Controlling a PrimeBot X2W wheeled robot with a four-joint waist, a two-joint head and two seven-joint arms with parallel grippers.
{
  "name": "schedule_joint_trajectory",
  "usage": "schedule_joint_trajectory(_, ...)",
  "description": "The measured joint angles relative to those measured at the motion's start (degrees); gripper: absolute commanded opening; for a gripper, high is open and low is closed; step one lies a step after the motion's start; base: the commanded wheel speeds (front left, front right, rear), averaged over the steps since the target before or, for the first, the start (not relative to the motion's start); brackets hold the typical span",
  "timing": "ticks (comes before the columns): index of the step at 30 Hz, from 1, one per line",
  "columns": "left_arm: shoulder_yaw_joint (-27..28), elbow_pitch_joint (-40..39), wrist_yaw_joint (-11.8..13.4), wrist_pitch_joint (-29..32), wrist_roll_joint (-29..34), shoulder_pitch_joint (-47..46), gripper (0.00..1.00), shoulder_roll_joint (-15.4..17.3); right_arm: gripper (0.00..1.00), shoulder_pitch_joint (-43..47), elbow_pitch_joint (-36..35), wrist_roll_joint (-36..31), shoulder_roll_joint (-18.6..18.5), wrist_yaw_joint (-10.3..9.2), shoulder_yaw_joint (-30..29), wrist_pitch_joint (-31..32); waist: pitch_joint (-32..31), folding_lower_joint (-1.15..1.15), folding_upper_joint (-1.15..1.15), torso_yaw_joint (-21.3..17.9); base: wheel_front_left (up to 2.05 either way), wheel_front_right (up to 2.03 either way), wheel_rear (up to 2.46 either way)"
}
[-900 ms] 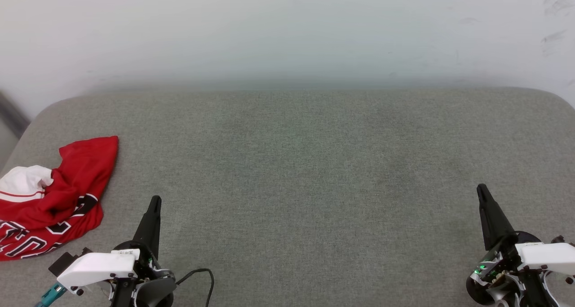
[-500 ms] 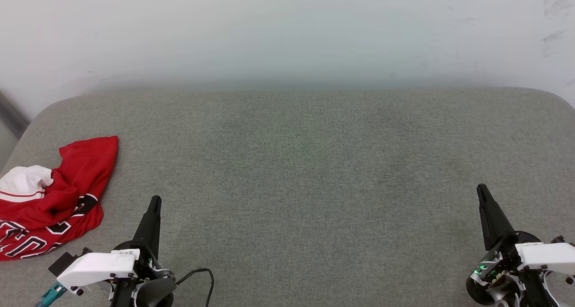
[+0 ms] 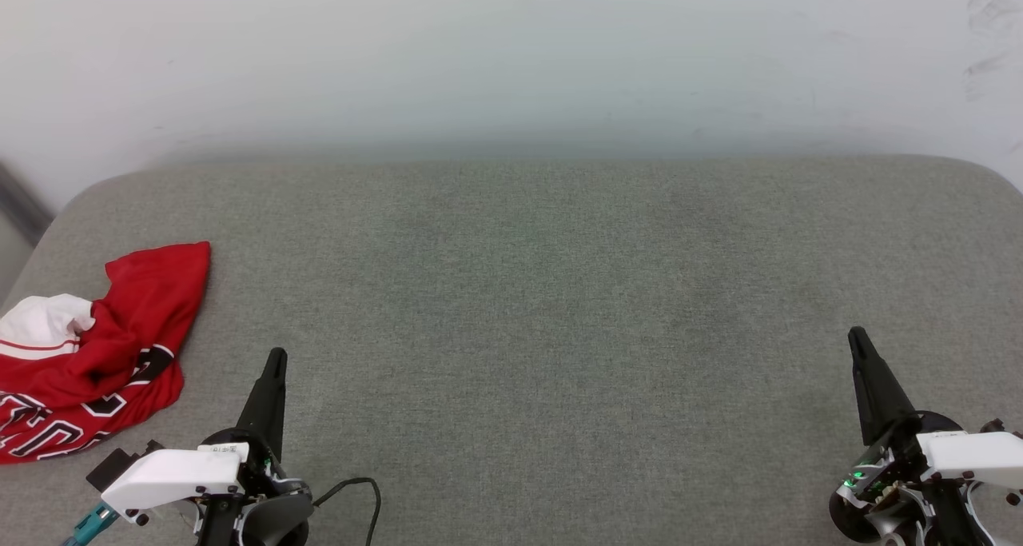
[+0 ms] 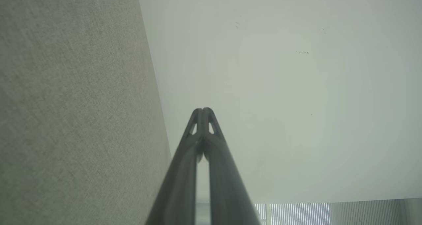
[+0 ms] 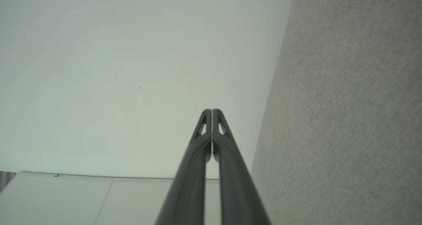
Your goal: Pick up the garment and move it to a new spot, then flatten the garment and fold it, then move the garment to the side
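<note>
**Item: garment** [image 3: 96, 354]. Red shirt with a white sleeve and black, white-outlined lettering.

**Where:** Crumpled in a heap on the table [image 3: 527, 306], to the outer side of your left fingers [image 3: 266, 394] and a little ahead of them. It is near the fingers but not touching. It lies well apart from your right fingers [image 3: 873, 386], with bare table between. Part of it runs past the edge of the head view.

**Condition:** The red body is bunched in folds. The white sleeve is on top at the outer side, and the lettering faces up on the part nearest you.

**Fingers:** Both pairs are pressed together and hold nothing. They point ahead towards the wall [image 3: 511, 50].

**Handling (judged):**
- The cloth is soft, light and limp, so it will sag and trail from any single pinch.
- The layers are likely to cling and lift together.

**Where to take hold (judged):**
- The free red corner furthest ahead of your left fingertips looks thinnest and easiest to reach.
- Spread the left fingers first, then come down over that edge.
- A pinch deep in the bunched middle risks gathering several folds.
</note>
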Motion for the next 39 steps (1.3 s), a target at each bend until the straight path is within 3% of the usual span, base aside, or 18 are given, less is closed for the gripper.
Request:
schedule_joint_trajectory(20,0.0,0.0,0.0,0.0,0.0,0.0,0.00,0.0,0.00,0.0,0.0,0.0,0.0,0.00,0.0,0.0,0.0,0.00,0.00,0.0,0.00,0.00,0.00)
schedule_joint_trajectory(21,0.0,0.2,0.0,0.0,0.0,0.1,1.00,0.0,1.00,0.1,0.1,0.0,0.0,0.00,0.0,0.0,0.0,0.00,0.00,0.0,0.00,0.00,0.00)
schedule_joint_trajectory(39,-4.6,-2.5,0.0,-4.3,2.7,1.4,1.00,-0.1,1.00,1.8,-1.0,-4.2,-0.1,-0.01,3.1,-4.4,0.0,0.00,0.00,-0.2,0.00,0.00,0.00)
